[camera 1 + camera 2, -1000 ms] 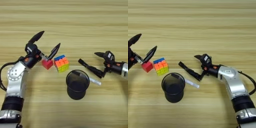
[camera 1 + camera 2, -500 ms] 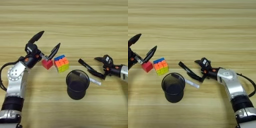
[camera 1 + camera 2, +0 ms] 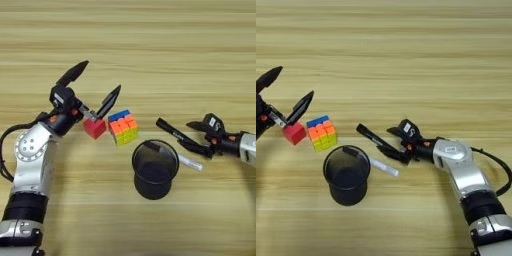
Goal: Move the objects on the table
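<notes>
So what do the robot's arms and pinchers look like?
Both arms have smooth silver-grey shells with black joints. The left arm has a round disc on its side and a black cable looping out beside it. The right arm also trails a black cable. The left gripper and right gripper each have two pointed black fingers, with small orange-red spots nearby.

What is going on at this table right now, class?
A two-armed robot works at a wooden table. Its right gripper is low at the black marker, jaws around its near end; whether it grips is unclear. The white pen lies just beyond the black mesh cup. The left gripper is open above the red cube, beside the puzzle cube.
</notes>
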Tool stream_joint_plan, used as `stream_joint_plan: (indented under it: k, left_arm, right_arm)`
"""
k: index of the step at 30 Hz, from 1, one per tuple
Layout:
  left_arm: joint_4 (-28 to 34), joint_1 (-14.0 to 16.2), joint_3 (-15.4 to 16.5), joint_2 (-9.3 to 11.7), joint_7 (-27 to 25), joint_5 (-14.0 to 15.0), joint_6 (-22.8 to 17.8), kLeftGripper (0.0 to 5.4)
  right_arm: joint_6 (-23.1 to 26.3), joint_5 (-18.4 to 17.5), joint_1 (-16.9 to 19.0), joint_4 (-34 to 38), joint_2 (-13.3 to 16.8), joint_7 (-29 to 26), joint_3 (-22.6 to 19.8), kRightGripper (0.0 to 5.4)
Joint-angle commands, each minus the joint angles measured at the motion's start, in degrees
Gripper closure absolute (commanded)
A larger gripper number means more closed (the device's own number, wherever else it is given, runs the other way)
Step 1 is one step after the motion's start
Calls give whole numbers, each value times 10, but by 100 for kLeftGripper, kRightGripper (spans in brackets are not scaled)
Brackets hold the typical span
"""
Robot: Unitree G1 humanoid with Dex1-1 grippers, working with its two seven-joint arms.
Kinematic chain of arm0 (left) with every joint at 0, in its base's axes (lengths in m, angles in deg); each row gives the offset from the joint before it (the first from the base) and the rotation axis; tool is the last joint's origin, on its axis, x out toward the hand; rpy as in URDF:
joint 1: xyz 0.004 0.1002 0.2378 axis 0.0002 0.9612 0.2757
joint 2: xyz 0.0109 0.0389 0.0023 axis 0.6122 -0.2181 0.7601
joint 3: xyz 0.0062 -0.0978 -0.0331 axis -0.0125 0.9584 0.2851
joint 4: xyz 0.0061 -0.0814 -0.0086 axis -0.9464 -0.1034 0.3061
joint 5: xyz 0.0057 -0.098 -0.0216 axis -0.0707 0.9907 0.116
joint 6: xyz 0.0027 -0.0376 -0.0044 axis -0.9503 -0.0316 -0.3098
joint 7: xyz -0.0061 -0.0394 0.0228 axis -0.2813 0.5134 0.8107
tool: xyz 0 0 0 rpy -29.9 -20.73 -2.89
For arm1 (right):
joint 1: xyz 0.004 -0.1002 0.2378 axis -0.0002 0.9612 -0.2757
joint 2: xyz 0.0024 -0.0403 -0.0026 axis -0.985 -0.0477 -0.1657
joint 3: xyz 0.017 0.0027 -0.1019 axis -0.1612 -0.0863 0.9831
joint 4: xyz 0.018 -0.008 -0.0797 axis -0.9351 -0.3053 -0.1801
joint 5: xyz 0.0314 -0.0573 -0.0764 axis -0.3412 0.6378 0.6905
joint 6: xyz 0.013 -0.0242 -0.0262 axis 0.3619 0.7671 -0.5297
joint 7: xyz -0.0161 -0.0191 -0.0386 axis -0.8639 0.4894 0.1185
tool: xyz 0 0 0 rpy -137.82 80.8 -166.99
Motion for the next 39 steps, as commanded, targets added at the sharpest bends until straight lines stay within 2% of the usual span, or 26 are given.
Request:
stream_joint_plan:
  k: [1,16,30,39]
  left_arm:
    - [9,-3,-2,1,-5,10,-2,0]
    - [13,-4,1,6,-10,25,-9,0]
    - [8,-9,3,6,-10,25,-9,0]
    - [3,-12,2,5,-11,24,-7,0]
  right_arm:
    - [-7,20,-7,-19,6,2,10,281]
    - [-16,10,-19,-61,1,-11,3,446]
    - [-22,1,-28,-57,2,-8,-8,448]
    - [-9,-23,-21,32,20,-12,-36,448]
